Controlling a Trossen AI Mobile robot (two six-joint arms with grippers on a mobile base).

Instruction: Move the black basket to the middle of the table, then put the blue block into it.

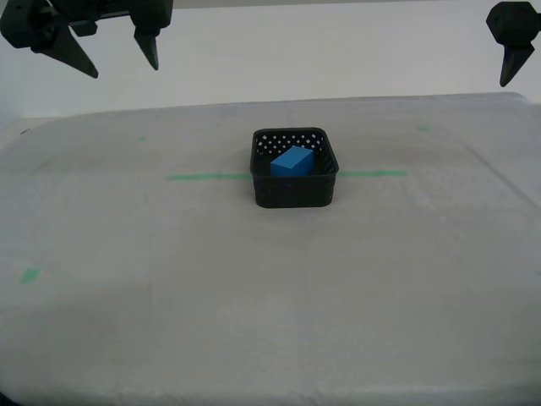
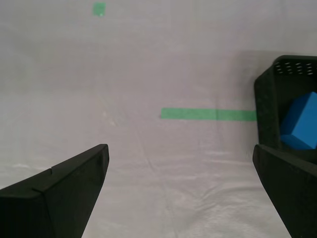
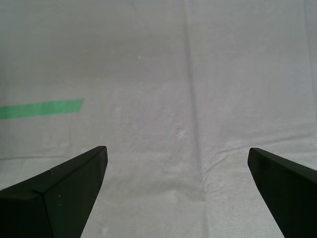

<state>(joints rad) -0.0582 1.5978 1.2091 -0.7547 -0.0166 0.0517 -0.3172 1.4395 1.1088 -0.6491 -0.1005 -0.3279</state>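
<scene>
The solid bright blue block (image 1: pixel 292 161) lies tilted inside the small perforated black plastic basket (image 1: pixel 294 191), which sits mid-worktop on the long green tape line (image 1: pixel 207 177) of the cloth-covered worktop (image 1: pixel 254 288). Our second pincer (image 2: pixel 181 163) and our first pincer (image 3: pixel 176 166) both gape wide and empty, hanging well apart from the basket. The basket edges only the second wrist view, so we judge that arm nearer.

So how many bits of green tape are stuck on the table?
4 that I can see. A long line runs across the table, passing behind the black basket. Small bits sit at the exterior view's far left, far right and near left. The basket may hide more.
</scene>
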